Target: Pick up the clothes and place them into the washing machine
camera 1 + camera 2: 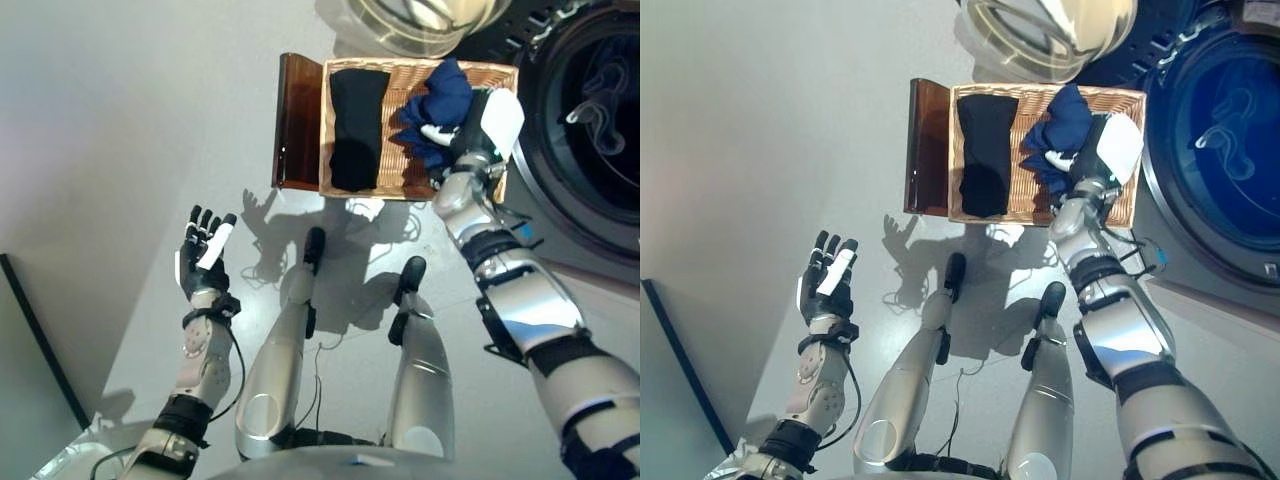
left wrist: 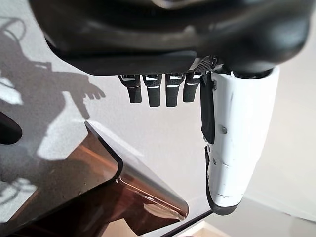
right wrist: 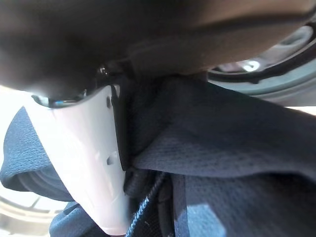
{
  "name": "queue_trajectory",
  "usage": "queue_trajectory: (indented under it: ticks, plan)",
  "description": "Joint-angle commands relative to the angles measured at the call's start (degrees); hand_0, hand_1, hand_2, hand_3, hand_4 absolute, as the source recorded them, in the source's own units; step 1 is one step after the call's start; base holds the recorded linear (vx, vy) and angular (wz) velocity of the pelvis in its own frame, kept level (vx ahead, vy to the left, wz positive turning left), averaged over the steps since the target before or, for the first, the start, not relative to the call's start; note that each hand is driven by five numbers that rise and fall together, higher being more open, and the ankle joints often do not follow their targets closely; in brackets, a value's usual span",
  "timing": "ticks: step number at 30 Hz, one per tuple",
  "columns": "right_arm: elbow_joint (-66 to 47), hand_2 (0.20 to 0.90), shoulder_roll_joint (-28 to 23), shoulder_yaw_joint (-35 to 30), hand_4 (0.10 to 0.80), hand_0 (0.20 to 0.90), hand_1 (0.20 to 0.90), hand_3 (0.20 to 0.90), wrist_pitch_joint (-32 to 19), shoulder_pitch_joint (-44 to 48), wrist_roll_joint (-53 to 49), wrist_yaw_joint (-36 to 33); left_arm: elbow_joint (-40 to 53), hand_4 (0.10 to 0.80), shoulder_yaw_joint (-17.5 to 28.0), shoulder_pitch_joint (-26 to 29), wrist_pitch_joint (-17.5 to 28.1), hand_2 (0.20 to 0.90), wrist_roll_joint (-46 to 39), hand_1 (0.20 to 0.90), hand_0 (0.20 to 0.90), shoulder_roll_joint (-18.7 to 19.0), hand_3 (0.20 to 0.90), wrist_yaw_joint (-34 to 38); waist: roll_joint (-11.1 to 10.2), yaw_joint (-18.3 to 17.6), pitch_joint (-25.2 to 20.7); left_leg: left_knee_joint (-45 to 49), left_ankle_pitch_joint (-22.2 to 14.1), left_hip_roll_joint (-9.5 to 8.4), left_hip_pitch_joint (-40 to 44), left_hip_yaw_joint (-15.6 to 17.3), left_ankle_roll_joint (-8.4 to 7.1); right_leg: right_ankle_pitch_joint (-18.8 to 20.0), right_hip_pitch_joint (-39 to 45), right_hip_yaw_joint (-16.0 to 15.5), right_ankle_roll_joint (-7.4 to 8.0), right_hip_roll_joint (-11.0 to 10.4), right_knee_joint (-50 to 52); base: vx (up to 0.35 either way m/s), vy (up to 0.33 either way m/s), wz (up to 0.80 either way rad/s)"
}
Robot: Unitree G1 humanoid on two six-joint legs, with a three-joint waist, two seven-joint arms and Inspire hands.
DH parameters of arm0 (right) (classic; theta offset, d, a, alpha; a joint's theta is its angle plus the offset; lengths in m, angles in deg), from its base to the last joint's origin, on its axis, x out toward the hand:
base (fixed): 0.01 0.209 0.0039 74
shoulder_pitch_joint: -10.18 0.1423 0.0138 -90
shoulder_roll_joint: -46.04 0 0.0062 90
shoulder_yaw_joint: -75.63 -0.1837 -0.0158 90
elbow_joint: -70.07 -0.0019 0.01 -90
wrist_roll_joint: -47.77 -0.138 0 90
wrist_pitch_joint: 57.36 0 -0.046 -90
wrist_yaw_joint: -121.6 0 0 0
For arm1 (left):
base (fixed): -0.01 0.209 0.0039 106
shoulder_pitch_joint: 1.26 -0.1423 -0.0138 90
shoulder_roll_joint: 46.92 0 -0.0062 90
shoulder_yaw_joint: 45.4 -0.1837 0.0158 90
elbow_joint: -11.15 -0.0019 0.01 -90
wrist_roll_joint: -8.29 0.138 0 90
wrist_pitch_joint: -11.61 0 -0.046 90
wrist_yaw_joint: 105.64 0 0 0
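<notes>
A wicker basket (image 1: 400, 64) stands on a small brown table in front of the washing machine (image 1: 590, 110). A black garment (image 1: 358, 125) lies flat in its left half. A dark blue garment (image 1: 435, 105) is bunched up in its right half. My right hand (image 1: 472, 135) reaches into the basket, its white-covered thumb (image 3: 84, 148) pinching the blue cloth (image 3: 237, 143), which drapes over the fingers. My left hand (image 1: 205, 250) hovers over the bare floor well left of the basket, fingers (image 2: 158, 91) straight and holding nothing.
The machine's round glass door (image 1: 425, 20) hangs open just behind the basket. Some blue cloth (image 1: 600, 90) lies inside the drum. The end of the brown table sticks out at the basket's left side. A dark strip (image 1: 40, 330) runs along the floor at far left.
</notes>
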Motion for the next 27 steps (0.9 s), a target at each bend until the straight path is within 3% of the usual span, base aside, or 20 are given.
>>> queue_trajectory:
  ticks: [1,7,13,19,27]
  plan:
    - [-6.5,0.2,-4.6,-2.1,0.3,0.2,0.2,0.2,-4.0,1.1,1.6,-5.8,1.1,0.8,2.7,-1.5,3.4,0.9,0.5,0.9,0.9,1.0,0.9,0.3,-0.3,0.1,-1.6,1.7,-5.0,-1.92,0.9,3.5,-2.43,-2.8,3.7,0.7,-0.63,0.4,-1.9,0.02,-0.01,-0.18]
    - [-8.8,0.2,-7.4,-8.1,0.3,0.2,0.2,0.2,-4.1,-2.7,0.5,-10.3,1.1,0.8,2.4,-1.7,3.3,0.9,1.0,0.9,0.9,0.8,0.9,0.2,0.5,-0.5,-2.2,1.6,-5.0,-1.86,0.6,3.8,-2.32,-2.6,3.2,1.1,-0.57,0.6,-2.3,0.005,-0.004,-0.08]
    - [-1.0,0.2,-12.4,-13.6,0.3,0.2,0.2,0.2,-5.3,-3.4,-7.1,-12.5,0.6,0.8,1.1,-2.5,3.3,0.9,0.5,0.9,0.9,0.7,0.9,-0.4,1.6,-0.9,-2.4,1.3,-5.5,-2.07,0.9,4.1,-2.19,-2.9,3.1,1.4,-0.48,0.5,-2.3,-0.003,0.0,-0.03]
    - [8.9,0.2,-17.6,-11.8,0.3,0.2,0.2,0.2,-5.2,1.7,-12.9,-9.6,0.1,0.8,0.8,-3.4,2.8,0.9,-0.2,0.9,0.9,1.6,0.9,-1.3,2.4,-0.5,-2.5,1.4,-5.4,-2.11,0.3,5.1,-2.12,-2.2,2.2,2.1,-0.37,0.5,-2.8,-0.011,-0.002,0.0]
    - [12.5,0.2,-21.7,-9.7,0.3,0.2,0.2,0.2,-5.8,7.3,-16.7,-8.0,0.4,0.8,0.1,-3.8,2.5,0.9,-0.5,0.9,0.9,1.9,0.9,-2.1,3.2,-0.7,-2.2,1.5,-5.2,-1.87,-0.3,5.9,-2.37,-2.3,0.9,2.9,-0.41,0.9,-2.3,-0.007,-0.025,-0.09]
